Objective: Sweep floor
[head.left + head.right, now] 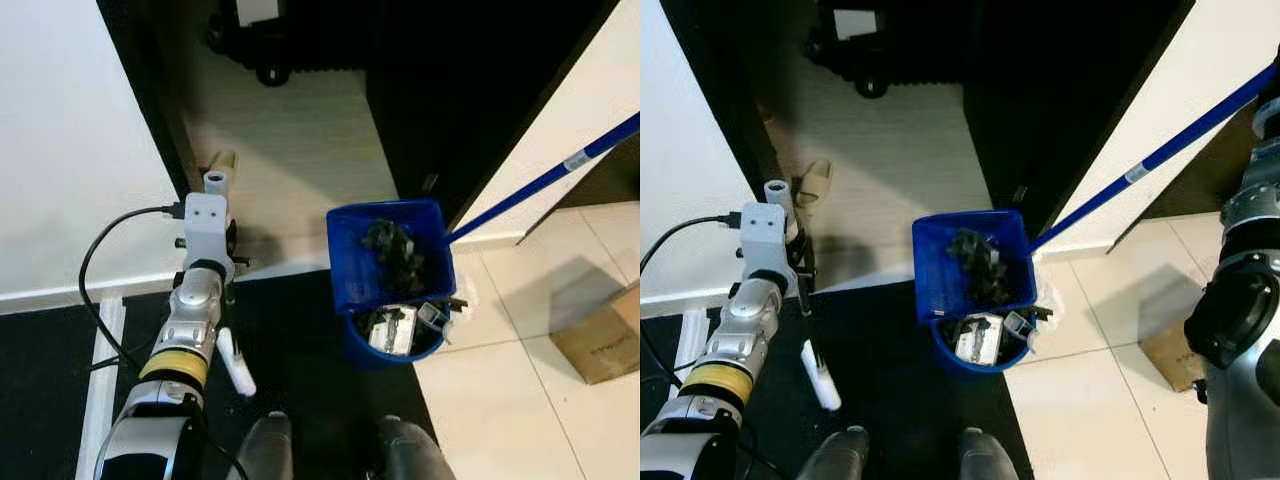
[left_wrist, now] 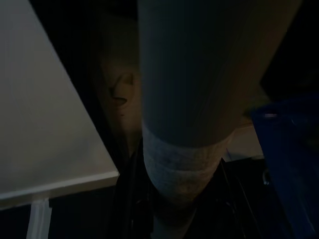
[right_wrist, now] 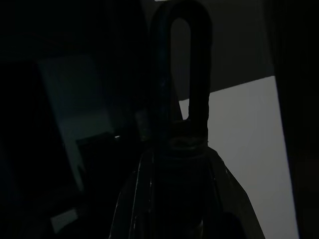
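A blue dustpan (image 1: 385, 255) holding dark debris is tipped over a round blue bin (image 1: 372, 355) that has trash inside. The pan's long blue handle (image 1: 540, 182) slants up to the right toward my right arm (image 1: 1240, 290). In the dark right wrist view my right gripper (image 3: 174, 149) is shut on that handle, whose loop end (image 3: 187, 64) sticks out past it. My left gripper (image 1: 232, 262) is shut on a broom handle (image 2: 184, 114), grey with a white wrapped part; the stick's white end (image 1: 237, 365) hangs beside my forearm.
I stand on a black mat (image 1: 300, 340) at a dark doorway, feet (image 1: 265, 450) near the bin. A white wall (image 1: 70, 150) is left, white tiles (image 1: 510, 400) and a cardboard box (image 1: 600, 345) right. A tan object (image 1: 222, 160) and a wheeled base (image 1: 270, 70) lie ahead.
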Available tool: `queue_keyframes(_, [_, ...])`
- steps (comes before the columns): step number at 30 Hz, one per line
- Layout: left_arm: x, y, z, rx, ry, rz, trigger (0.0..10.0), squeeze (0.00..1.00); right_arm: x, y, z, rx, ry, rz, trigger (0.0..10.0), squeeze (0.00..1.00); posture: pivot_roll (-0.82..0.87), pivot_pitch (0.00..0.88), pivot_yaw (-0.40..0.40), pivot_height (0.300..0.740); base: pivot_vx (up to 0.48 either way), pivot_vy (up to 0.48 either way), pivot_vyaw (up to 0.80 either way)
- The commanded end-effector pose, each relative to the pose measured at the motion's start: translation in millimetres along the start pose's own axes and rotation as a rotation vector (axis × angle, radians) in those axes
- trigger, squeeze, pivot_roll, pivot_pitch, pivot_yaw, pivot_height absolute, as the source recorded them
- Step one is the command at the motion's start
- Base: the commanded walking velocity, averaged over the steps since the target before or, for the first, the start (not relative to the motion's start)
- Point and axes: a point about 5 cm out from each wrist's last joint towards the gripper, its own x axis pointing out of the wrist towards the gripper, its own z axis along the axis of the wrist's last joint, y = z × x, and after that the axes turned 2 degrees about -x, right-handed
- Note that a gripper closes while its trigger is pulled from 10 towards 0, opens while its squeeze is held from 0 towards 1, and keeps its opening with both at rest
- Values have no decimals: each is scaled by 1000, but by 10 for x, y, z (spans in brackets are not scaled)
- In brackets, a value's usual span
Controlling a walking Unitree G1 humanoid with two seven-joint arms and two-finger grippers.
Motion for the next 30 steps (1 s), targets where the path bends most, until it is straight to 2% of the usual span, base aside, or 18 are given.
queue_keyframes(1, [-6, -88, 4, -13, -9, -34, 10000, 0, 34, -76, 138, 4, -36, -34, 10000, 0, 39, 14, -77, 740, 0, 0, 0])
queue_keyframes(8, [-13, -111, -21, -1, 0, -42, 10000, 0, 75, -37, 207, -25, -48, -10, 10000, 0, 33, 20, -79, 740, 0, 0, 0])
queue_keyframes(19, [-22, -139, -36, 8, 5, -50, 10000, 0, 116, 161, 213, -93, -64, 108, 10000, 0, 33, 31, -80, 740, 0, 0, 0])
queue_keyframes(20, [-26, -146, -41, 12, 6, -53, 10000, 0, 110, 218, 194, -152, -63, 152, 10000, 0, 34, 32, -78, 740, 0, 0, 0])
queue_keyframes(25, [-29, -152, -46, 16, 6, -54, 10000, 0, 103, 258, 179, -197, -66, 182, 10000, 0, 34, 32, -78, 740, 0, 0, 0])
queue_keyframes(27, [-35, -159, -53, 19, 7, -57, 10000, 0, 87, 322, 169, -256, -92, 217, 10000, 0, 32, 39, -72, 740, 0, 0, 0])
queue_keyframes(29, [-35, -159, -53, 19, 7, -57, 10000, 0, 87, 322, 169, -256, -92, 217, 10000, 0, 32, 39, -72, 740, 0, 0, 0])
queue_keyframes(30, [-37, -163, -56, 22, 7, -58, 10000, 0, 76, 366, 161, -285, -112, 235, 10000, 0, 32, 39, -72, 740, 0, 0, 0])
